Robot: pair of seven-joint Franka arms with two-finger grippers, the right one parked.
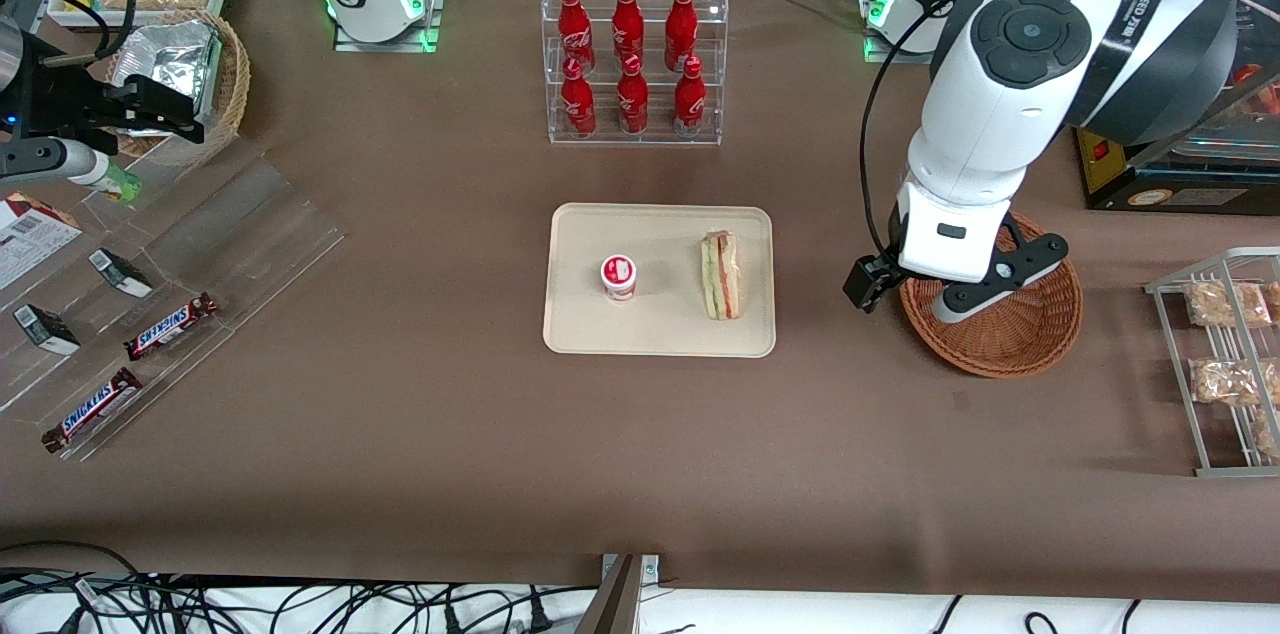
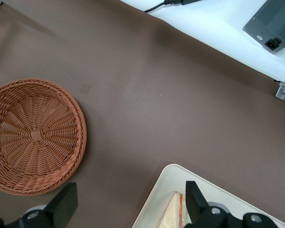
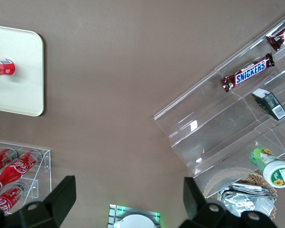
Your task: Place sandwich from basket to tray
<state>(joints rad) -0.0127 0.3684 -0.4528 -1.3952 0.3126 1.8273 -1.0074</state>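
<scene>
The sandwich (image 1: pixel 720 276), a wrapped wedge of white bread with red and green layers, lies on the cream-beige tray (image 1: pixel 590 334), on the part nearest the basket. In the left wrist view one corner of the sandwich (image 2: pixel 173 216) shows inside the tray's rim (image 2: pixel 167 186). The round reddish-brown wicker basket (image 1: pixel 1020 339) (image 2: pixel 33 135) has nothing in it. My left gripper (image 2: pixel 128 209) hangs open above the brown table between tray and basket, holding nothing. In the front view its hand (image 1: pixel 950 244) hovers over the basket's rim and covers part of the basket.
A small red-and-white cup (image 1: pixel 619 276) stands on the tray beside the sandwich. A clear rack of red bottles (image 1: pixel 635 59) stands farther from the front camera. A wire rack of snack bags (image 1: pixel 1230 354) sits at the working arm's end; an acrylic stand with Snickers bars (image 1: pixel 170 326) at the parked arm's.
</scene>
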